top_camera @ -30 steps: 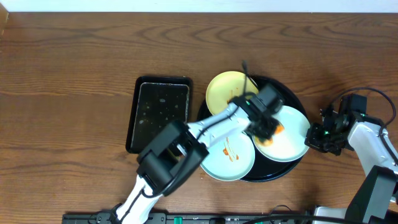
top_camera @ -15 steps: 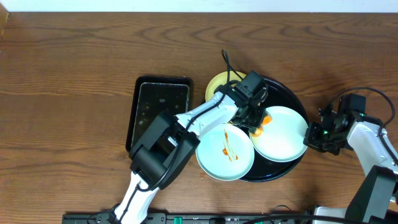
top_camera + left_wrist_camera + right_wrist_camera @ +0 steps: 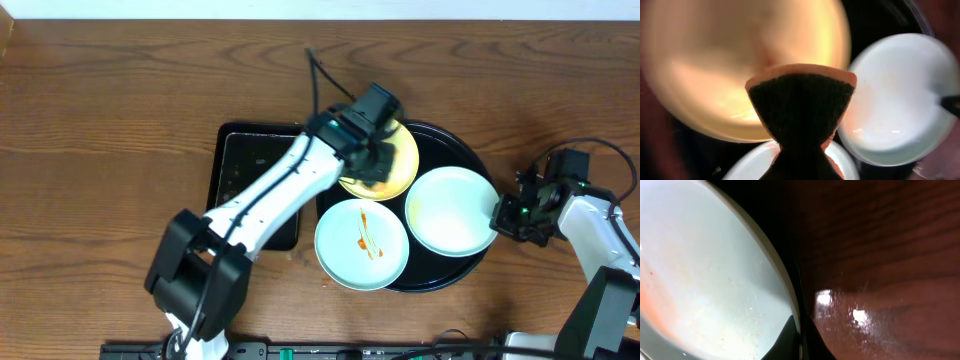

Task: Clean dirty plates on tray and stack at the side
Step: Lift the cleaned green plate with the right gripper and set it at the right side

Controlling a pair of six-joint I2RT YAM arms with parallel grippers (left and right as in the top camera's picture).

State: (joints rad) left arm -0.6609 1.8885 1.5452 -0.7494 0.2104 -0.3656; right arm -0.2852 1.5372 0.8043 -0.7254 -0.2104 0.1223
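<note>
Left fingers [image 3: 375, 165] pinch an orange sponge with a dark scrubbing face [image 3: 800, 105] over the pale yellow round plate [image 3: 402, 172].

That plate lies at the far left of the large round glossy black tray [image 3: 462, 150] on the wooden bench [image 3: 120, 120]. The tray also holds a pale mint-blue round plate streaked with orange-red sauce [image 3: 361, 243] and a second mint-blue plate [image 3: 452, 210] to its right. The right fingers [image 3: 505, 215] are clamped on the second plate's outer rim. A rectangular black tray [image 3: 255, 165] lies just left.
</note>
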